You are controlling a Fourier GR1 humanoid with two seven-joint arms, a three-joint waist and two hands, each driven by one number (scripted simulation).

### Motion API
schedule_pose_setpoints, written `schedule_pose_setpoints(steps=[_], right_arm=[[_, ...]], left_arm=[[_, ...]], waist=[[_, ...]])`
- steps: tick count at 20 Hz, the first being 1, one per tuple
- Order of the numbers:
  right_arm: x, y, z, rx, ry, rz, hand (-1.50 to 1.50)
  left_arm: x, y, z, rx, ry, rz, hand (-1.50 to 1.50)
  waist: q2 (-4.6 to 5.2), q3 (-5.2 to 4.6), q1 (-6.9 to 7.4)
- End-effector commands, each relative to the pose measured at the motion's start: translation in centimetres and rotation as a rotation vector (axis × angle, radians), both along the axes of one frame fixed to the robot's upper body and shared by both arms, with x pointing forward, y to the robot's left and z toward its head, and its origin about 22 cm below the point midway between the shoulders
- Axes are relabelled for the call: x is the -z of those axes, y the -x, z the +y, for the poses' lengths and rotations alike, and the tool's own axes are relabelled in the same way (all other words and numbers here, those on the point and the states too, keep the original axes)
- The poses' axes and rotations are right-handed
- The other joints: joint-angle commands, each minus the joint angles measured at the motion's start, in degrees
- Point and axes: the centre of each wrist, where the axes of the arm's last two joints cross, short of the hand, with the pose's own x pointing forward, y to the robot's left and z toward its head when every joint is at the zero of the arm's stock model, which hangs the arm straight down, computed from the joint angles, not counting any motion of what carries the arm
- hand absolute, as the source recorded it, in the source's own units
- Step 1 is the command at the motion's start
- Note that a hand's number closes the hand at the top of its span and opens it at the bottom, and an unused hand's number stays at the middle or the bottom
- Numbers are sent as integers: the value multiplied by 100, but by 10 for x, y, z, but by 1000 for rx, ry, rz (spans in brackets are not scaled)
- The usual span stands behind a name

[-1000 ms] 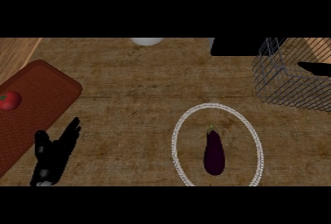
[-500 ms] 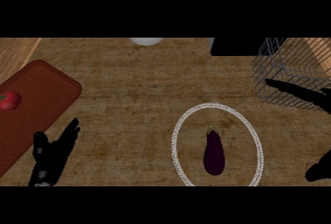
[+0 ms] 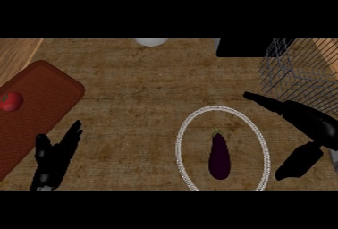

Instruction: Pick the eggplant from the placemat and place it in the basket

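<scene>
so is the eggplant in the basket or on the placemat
On the placemat: the eggplant lies inside its white rim, apart from the wire basket.

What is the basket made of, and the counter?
The basket looks like thin grey metal wire: you can see the counter through its open grid. The counter looks like matte brown wood, with streaky grain lines.

One eggplant [image 3: 219, 156], one placemat [image 3: 179, 142], one basket [image 3: 298, 77], one tomato [image 3: 10, 101], two hands [image 3: 51, 162] [image 3: 311, 124].
</scene>
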Motion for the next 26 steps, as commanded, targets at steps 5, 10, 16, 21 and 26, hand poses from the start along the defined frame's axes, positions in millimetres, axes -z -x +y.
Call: schedule_pose_setpoints(steps=[5,10,16,21,26], right_arm=[[39,3,18,-9,7,28,-150],[54,11,33,-3,-10,5,-150],[71,5,19,12,-11,8,-150],[86,-3,39,-5,-26,-3,-150],[89,-7,53,-22,17,-5,-150]], left_arm=[[23,10,10,-23,22,92,0],[13,10,-7,-17,8,100,0],[12,16,-8,-24,-6,100,0],[23,-6,-14,-18,23,93,0],[23,14,-7,-24,13,102,0]], waist=[[38,-53,-14],[29,-51,-25],[32,-51,-20],[41,-53,-37],[37,-52,-2]])
